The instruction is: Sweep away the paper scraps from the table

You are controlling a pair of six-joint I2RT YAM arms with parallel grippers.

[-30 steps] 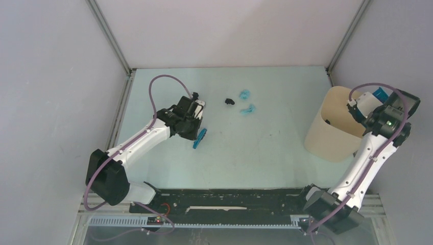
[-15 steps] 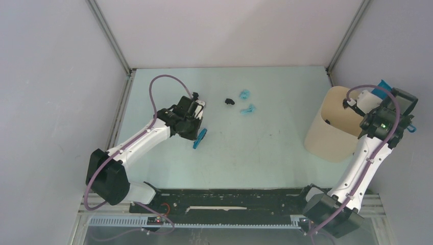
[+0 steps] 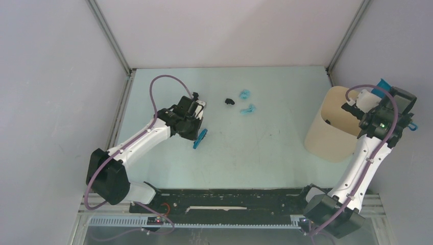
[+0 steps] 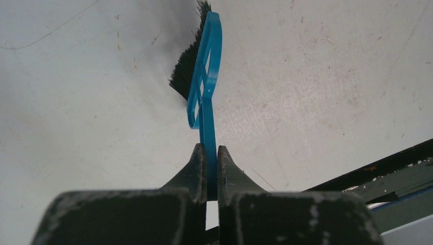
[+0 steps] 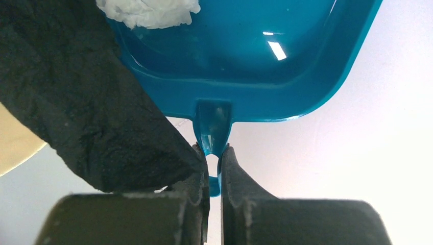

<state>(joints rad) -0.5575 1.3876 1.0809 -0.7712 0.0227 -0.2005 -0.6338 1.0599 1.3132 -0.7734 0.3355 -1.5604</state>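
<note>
The right arm has turned its wrist in the last second. The blue dustpan (image 3: pixel 381 86) now sticks up at the 1 o'clock side of the tall beige bin (image 3: pixel 332 130), tipped higher than before. The left arm has not moved at all.

The right tool (image 5: pixel 214 155) is pinched tight on the dustpan's little handle. From the wrist view, a white paper lump (image 5: pixel 148 10) sits at the pan's far edge. A big black crumpled piece (image 5: pixel 87 97) hangs close to the camera at 9 o'clock. I cannot tell if it is in the pan or falling out. I think the arm is dumping a load into the bin, and it is not all out yet.

The left tool (image 4: pixel 207 153) is squeezed shut on the thin handle of the blue hand brush (image 4: pixel 204 76). The black bristles point down at the surface (image 3: pixel 265 153).

Three paper scraps (image 3: pixel 245 94) lie on the surface at about 1 o'clock from the brush, well apart from it. Two are light blue and one is black. So the job is not done. Those last bits need sweeping up once the pan comes back.
</note>
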